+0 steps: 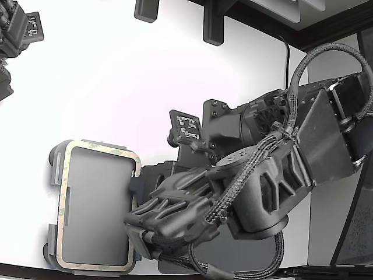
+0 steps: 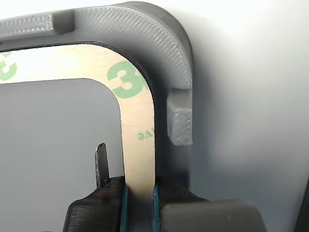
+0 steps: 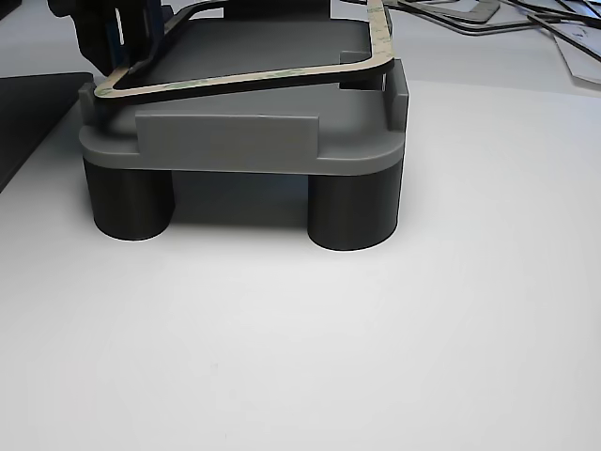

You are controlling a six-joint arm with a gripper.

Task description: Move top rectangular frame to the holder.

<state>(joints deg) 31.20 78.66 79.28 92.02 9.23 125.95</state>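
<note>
The beige rectangular frame (image 1: 99,149) with green mottling lies on the light grey holder (image 1: 53,169) at the lower part of the exterior view's left. My gripper (image 1: 135,224) is shut on the frame's long side nearest the arm. In the wrist view the teal-padded jaws of my gripper (image 2: 139,192) pinch the frame strip (image 2: 137,116) just inside the holder's rim (image 2: 164,43) and edge tab. In the other view the frame (image 3: 263,80) sits tilted on the holder (image 3: 235,141), one corner riding above a tab, with my gripper (image 3: 122,28) on its left side.
A second arm (image 1: 14,35) shows at the exterior view's top left. Two dark posts (image 1: 213,23) stand at the back. The holder stands on dark round legs (image 3: 352,211). A dark mat (image 3: 28,113) and loose frames (image 3: 526,19) lie beyond it.
</note>
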